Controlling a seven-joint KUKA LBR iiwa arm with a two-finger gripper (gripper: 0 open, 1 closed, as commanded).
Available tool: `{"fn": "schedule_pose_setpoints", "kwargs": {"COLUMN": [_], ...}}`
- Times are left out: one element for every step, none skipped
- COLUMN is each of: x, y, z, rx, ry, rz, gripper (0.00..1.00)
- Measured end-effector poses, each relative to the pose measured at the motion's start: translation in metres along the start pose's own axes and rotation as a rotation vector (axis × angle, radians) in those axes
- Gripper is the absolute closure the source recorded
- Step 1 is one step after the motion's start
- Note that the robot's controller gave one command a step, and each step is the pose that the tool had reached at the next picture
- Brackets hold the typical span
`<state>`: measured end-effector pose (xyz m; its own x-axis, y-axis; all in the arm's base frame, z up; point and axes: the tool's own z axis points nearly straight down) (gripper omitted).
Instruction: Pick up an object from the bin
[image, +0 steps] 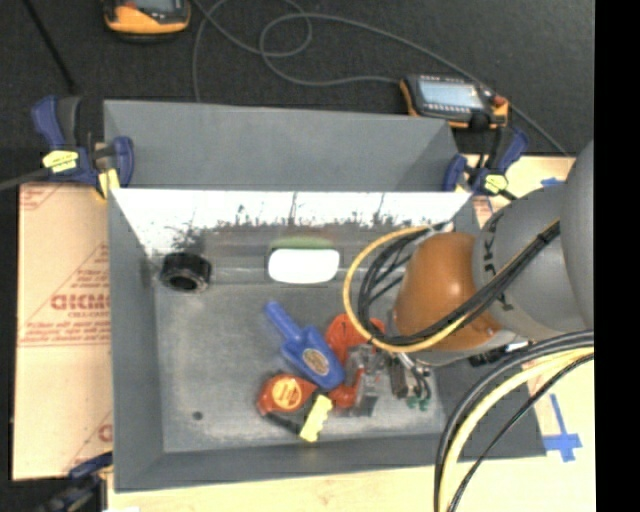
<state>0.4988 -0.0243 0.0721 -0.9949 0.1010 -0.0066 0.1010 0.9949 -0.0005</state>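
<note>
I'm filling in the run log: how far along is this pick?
Done: the end effector is low in the bin, at the right edge of the heap, beside a red piece and a blue clamp. In hand: no grip that I can confirm. Left: securing one thing and lifting it out; the white oval and black ring lie apart at the back.
</note>
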Motion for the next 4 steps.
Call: {"fn": "schedule_pose_setpoints", "kwargs": {"x": [0.000,-0.011,-0.009,-0.012], "y": [0.000,0.012,-0.033,-0.034], "z": [0.000,-0.054,-0.044,-0.068], "rx": [0.000,-0.001,-0.002,0.002], "ry": [0.000,0.008,-0.006,0.015], "rz": [-0.001,0.006,-0.022,-0.010], "gripper": [1.00,1.00,1.00,1.00]}}
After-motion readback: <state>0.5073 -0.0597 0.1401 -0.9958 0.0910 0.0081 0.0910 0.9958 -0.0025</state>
